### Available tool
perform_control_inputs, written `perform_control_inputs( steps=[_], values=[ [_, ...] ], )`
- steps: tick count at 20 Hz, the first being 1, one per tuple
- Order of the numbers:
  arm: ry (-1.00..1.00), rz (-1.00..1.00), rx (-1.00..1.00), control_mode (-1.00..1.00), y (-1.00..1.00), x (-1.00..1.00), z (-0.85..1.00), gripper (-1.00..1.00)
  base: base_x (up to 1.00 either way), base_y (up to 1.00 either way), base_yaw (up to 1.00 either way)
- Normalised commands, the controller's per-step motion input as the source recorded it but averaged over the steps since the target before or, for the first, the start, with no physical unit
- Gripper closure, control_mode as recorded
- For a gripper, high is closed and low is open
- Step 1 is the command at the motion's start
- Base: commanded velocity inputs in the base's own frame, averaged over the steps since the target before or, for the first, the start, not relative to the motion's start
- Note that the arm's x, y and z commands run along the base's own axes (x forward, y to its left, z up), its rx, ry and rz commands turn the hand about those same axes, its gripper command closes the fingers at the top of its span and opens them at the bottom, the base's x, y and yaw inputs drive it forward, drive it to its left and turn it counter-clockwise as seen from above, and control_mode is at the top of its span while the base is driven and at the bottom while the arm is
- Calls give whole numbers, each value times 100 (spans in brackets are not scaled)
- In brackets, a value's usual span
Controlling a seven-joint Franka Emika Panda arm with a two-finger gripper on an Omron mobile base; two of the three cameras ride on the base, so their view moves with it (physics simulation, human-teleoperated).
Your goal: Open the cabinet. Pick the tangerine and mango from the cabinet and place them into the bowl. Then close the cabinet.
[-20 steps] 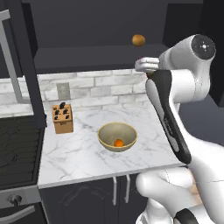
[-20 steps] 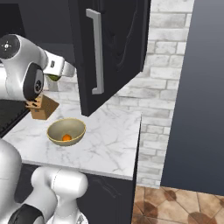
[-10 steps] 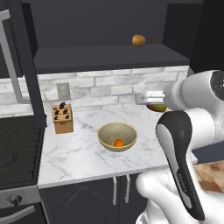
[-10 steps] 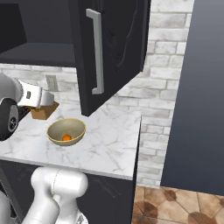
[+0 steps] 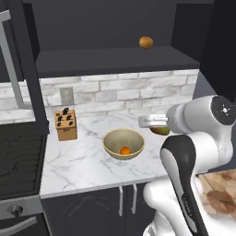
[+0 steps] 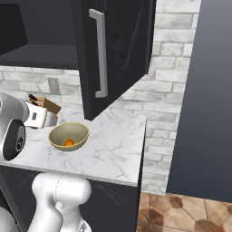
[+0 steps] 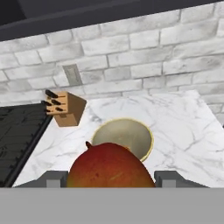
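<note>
End effector (image 5: 156, 127) gripping mango (image 7: 110, 168), long axis lying across its fingers, just right of bowl (image 5: 123, 144) holding tangerine (image 5: 125, 150)

On the counter (image 5: 87, 166): bowl (image 5: 123, 144) near the middle, knife block (image 5: 66, 124) to its left and further back, close to the brick wall (image 5: 120, 92). In the bowl: tangerine (image 5: 125, 150). Just right of the bowl and above the counter: mango (image 5: 160, 130), between the fingers of the gripper (image 5: 154, 122), clear of the bowl's rim. On the wall behind the block: outlet (image 5: 67, 96). Above the counter: cabinet (image 5: 115, 60), doors swung wide; on its shelf, toward the right, a round fruit (image 5: 146, 42). Left of the counter: stove (image 5: 18, 159).
</note>
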Motion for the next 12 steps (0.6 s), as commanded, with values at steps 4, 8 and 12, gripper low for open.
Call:
perform_control_inputs(
  steps=[4, 8, 12],
  values=[
    [17, 0, 0, -100, 0, 54, -31, 100, 0, 0, 0],
    [23, 0, 0, -100, 0, 66, -24, 100, 0, 0, 0],
    [9, 0, 0, -100, 0, 56, -38, 100, 0, 0, 0]
  ],
)
